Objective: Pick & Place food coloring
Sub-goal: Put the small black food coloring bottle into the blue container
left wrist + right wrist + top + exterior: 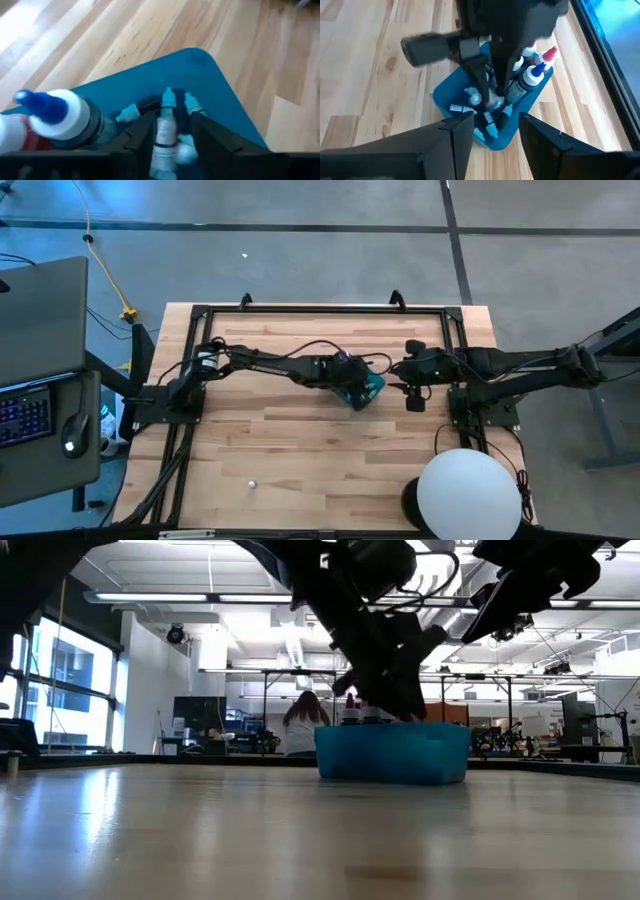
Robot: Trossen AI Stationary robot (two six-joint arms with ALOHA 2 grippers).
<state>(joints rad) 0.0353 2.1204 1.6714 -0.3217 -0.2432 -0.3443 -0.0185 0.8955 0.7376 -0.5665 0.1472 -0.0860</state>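
Observation:
A teal box [362,392] stands on the table's middle and holds the food coloring: larger bottles with blue [37,102], red [550,52] and white tops, and several tiny whitish bottles with teal tips [487,117]. My left gripper [172,135] reaches down into the box, open, its fingers on either side of one tiny whitish bottle [165,125]. It also shows in the right wrist view [490,97]. My right gripper [495,142] is open and empty, above the table just right of the box [415,398]. My left gripper comes into the box from above, slanting, with one finger [142,137] close beside the tiny bottle's body [164,131] and the other finger [210,137] a little apart from it. I cannot tell whether either finger touches it. The bottle stands in the box among the others.
A black frame [320,308] runs along the table's far edge and sides. A white dome [468,495] sits at the near right corner. A small white object [252,482] lies on the near left boards. A person [305,725] sits far off in the room.

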